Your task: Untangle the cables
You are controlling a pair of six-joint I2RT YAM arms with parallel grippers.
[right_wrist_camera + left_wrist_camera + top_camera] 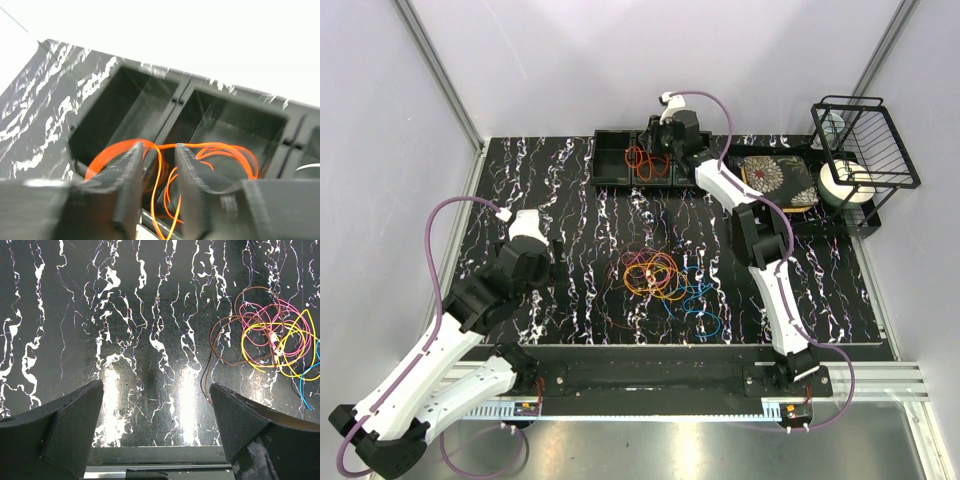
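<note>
right gripper [159, 150] hung over the black compartment tray [235, 107] at twelve o'clock on the table [570, 200], its fingers a little apart. an orange cable [222, 148] looped across them and down through the gap, and the rest of it sagged over a divider into two compartments. the gap looked far wider than the wire, so the loop appeared draped rather than pinched.

the left gripper [156, 387] hovered spread wide with nothing between its fingers, at nine o'clock of the main tangle [652, 272]. that heap of pink, yellow, orange and brown loops lay at the table's centre, and blue loops [703, 312] trailed from it toward four o'clock.

judged from their thinness and droop, the cables were light, limp and a little springy. a pull on one would likely drag its neighbours, and a smooth thin wire could slip from flat pads. the better hold seemed an outlying arc where a single strand lay clear of the rest, pinched crosswise and lifted slowly. the brown loop [212, 340] on the side nearest the left gripper was one such arc, and a blue end at four o'clock was another.
</note>
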